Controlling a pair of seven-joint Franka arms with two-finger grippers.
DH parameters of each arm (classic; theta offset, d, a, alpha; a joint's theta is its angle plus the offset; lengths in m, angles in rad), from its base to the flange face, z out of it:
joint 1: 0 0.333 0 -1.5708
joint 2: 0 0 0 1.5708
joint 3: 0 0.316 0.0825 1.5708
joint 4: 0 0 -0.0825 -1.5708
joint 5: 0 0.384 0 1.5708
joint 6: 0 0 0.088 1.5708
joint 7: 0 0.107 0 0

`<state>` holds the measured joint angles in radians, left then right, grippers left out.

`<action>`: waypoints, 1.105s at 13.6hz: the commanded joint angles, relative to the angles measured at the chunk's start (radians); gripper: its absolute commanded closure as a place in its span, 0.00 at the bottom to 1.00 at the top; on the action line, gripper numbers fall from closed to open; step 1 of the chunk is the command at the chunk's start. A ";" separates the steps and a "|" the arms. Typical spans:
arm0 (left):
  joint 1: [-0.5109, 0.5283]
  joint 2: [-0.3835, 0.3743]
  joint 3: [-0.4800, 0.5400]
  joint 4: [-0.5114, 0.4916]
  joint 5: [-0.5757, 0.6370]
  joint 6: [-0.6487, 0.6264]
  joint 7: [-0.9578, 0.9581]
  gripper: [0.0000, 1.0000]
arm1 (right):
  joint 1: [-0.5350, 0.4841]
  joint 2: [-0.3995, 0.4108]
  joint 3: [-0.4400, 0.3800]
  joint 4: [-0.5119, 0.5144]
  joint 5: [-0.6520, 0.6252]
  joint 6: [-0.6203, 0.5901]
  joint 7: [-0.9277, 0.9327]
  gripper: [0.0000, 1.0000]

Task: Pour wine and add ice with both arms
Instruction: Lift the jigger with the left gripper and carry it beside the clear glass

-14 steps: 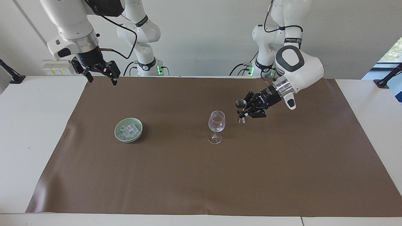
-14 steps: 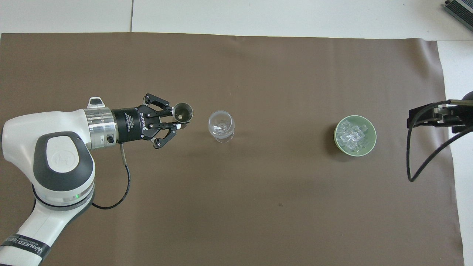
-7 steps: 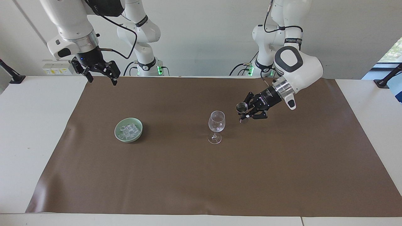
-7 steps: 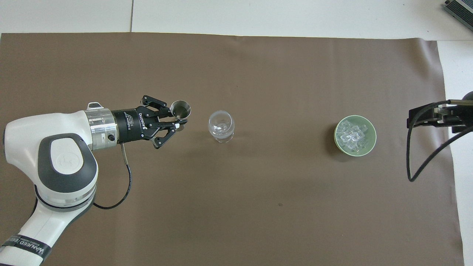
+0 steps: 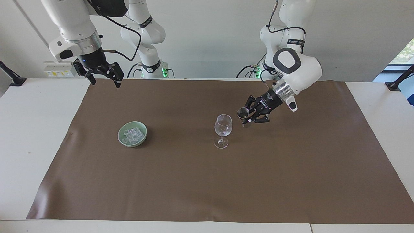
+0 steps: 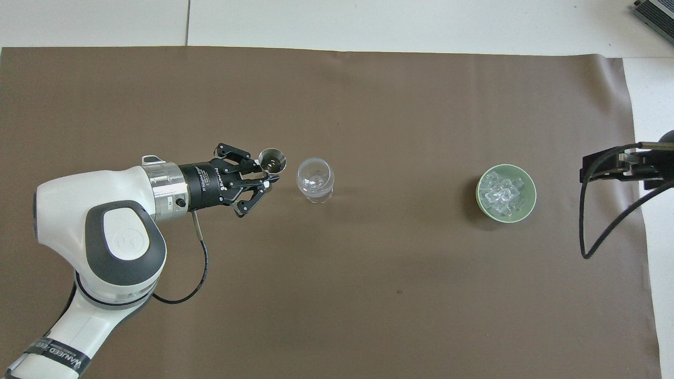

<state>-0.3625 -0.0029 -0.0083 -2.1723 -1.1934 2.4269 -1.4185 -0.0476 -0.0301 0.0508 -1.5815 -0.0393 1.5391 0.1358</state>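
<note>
A clear, empty wine glass [image 5: 223, 124] stands on the middle of the brown mat; it also shows in the overhead view [image 6: 315, 179]. My left gripper [image 5: 247, 117] [image 6: 269, 177] is shut on a small metal jigger [image 5: 242, 113] [image 6: 272, 160]. It holds the jigger in the air just beside the glass's rim, toward the left arm's end, with its mouth tipped toward the glass. A green bowl [image 5: 121, 138] [image 6: 531, 199] holds several ice cubes [image 5: 132, 134] [image 6: 502, 191]. My right gripper [image 5: 105, 82] [image 6: 605, 167] waits open and raised over the mat's edge.
The brown mat [image 5: 207, 181] covers most of the white table [image 5: 32, 136]. The bowl sits toward the right arm's end of the mat, about as far from the robots as the glass. A black cable [image 6: 605, 231] hangs from the right arm.
My left gripper has carried the jigger closer to the wine glass and a little lower, tipping it toward the glass. The right arm, glass and bowl have not moved.
</note>
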 commanded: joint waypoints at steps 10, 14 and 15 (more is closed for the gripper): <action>-0.044 -0.032 0.013 -0.006 0.199 0.021 -0.167 1.00 | -0.014 -0.005 0.006 0.001 0.019 -0.004 0.004 0.00; -0.046 -0.032 0.007 0.005 0.287 0.021 -0.276 1.00 | -0.014 -0.005 0.006 0.001 0.019 -0.004 0.004 0.00; -0.046 -0.031 0.007 0.009 0.300 0.023 -0.293 1.00 | -0.012 -0.005 0.006 0.001 0.019 -0.004 0.004 0.00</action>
<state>-0.3873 -0.0175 -0.0098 -2.1642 -0.9373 2.4299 -1.6452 -0.0476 -0.0301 0.0508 -1.5815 -0.0393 1.5391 0.1358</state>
